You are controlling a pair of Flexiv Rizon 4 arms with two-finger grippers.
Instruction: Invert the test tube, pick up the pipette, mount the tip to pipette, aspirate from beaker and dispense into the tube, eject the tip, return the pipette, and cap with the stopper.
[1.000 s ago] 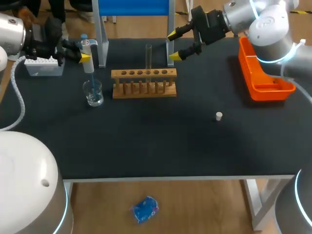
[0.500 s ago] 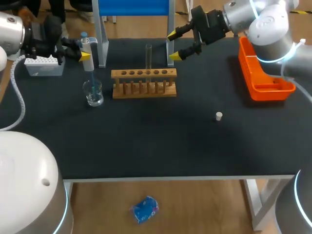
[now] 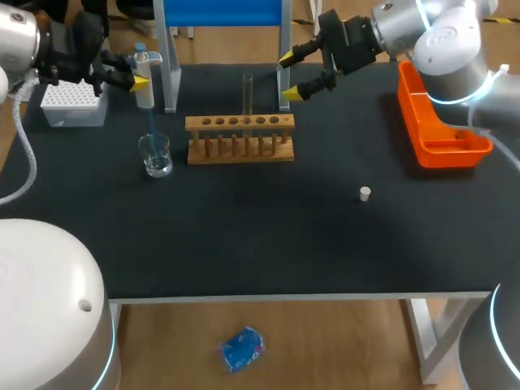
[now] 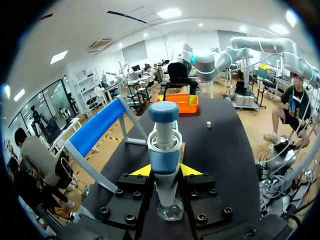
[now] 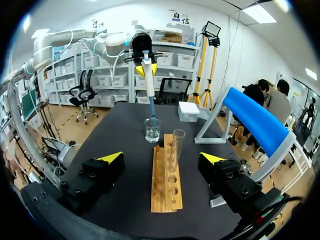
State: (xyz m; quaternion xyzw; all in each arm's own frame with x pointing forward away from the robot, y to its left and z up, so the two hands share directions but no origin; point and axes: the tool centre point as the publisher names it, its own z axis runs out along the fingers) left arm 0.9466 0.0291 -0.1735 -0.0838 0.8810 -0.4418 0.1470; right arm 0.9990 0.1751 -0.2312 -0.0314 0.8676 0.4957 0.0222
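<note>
Pipette (image 3: pixel 145 80) pinched upright in the left claw (image 4: pixel 165 170), its blue tip (image 3: pixel 151 128) reaching into the beaker (image 3: pixel 154 156) beside the rack (image 3: pixel 240 140). Right claw (image 3: pixel 288 77) hangs spread behind the rack, near the standing tube (image 3: pixel 247 93). Stopper (image 3: pixel 365 192) lies apart on the surface (image 3: pixel 244 236).

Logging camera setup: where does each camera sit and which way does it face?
Head view: above and behind, looking down on the table; both arms enter.
Left wrist view: on that wrist, faces across the table; left pincer shut on the pipette.
Right wrist view: on that wrist, faces rack, test tube, beaker; right pincer open.
Shared: all show pipette and beaker.
</note>
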